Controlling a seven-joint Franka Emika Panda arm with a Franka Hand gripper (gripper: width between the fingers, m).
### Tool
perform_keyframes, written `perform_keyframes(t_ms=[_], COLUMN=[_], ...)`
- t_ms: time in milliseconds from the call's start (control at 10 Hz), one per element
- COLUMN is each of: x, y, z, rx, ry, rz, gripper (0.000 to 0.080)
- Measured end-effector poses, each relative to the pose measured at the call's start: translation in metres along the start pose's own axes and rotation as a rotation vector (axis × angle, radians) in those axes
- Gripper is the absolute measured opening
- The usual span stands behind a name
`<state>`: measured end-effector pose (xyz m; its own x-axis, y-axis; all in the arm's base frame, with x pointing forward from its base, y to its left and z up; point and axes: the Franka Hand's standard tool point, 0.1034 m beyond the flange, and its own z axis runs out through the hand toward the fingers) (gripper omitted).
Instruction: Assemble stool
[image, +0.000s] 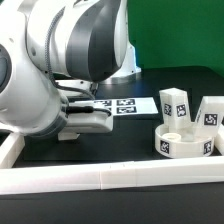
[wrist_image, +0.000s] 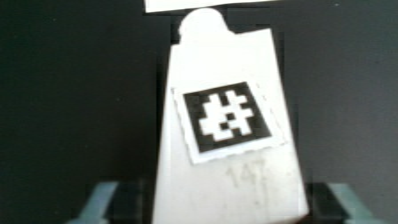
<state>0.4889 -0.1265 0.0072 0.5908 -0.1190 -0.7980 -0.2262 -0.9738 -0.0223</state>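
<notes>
In the wrist view a white stool leg (wrist_image: 222, 110) with a black-and-white square tag (wrist_image: 226, 118) fills the space between my fingers. My gripper (wrist_image: 217, 198) is closing on its near end, and one finger (wrist_image: 107, 200) shows on each side. In the exterior view the round white seat (image: 185, 143) sits at the right. Two tagged legs stand upright in it, one (image: 174, 105) nearer the middle and one (image: 212, 113) at the edge. My arm (image: 70, 60) hides the fingers and part of the leg between them in that view.
The marker board (image: 118, 103) lies behind the arm, and its edge shows in the wrist view (wrist_image: 178, 5). A long white border rail (image: 110, 178) runs along the front and up the exterior view's left. The table top is black.
</notes>
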Motion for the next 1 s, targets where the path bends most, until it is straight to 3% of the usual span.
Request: perform_keyframes(t_ms=[500, 600, 900, 1000], x=[-0.002, -0.012, -0.051, -0.046], y=[-0.004, -0.013, -0.044, -0.040], z=[-0.006, -0.019, -0.080, -0.075], rx=[-0.001, 0.005, 0.017, 0.019], ry=[0.004, 0.005, 0.057, 0.075], rz=[0.001, 0.014, 0.072, 0.075], gripper=[0.0324, 0.0324, 0.0324, 0.0324])
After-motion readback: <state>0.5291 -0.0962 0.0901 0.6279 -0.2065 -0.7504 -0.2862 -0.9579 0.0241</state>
